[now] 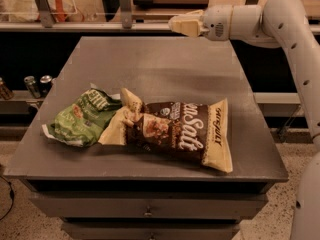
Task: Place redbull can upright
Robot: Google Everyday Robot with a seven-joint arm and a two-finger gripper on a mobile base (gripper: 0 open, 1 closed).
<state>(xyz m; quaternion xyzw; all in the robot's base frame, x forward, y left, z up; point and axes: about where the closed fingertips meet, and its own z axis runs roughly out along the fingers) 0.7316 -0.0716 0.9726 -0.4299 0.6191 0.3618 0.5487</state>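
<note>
1. The redbull can cannot be made out anywhere, neither at the pincer (176, 25) nor on the table (150, 59), so its place cannot be told.
2. The pincer hangs above the far edge of the table, right of the middle, pointing left. It shows only as a pale cream wedge. It is closed, but whether it has hold of anything cannot be told.
3. The white arm (280, 19) reaches in from the right and curves down along the right border, where it is cut off.
4. Two small dark cans (39, 85) with silver tops stand on a low ledge left of the table, half lost in shadow. Another object at the left border is cut off.
5. A green snack bag (82, 118) lies crumpled near the left front edge. A brown-and-cream snack bag (185, 131) lies flat beside it, and its left corner overlaps the green one.
6. The two bags fill most of the front half of the table, and the brown-and-cream bag's right end lies near the front right corner.
7. The far half of the table is bare grey surface from the left edge to the right edge, below and in front of the pincer.
</note>
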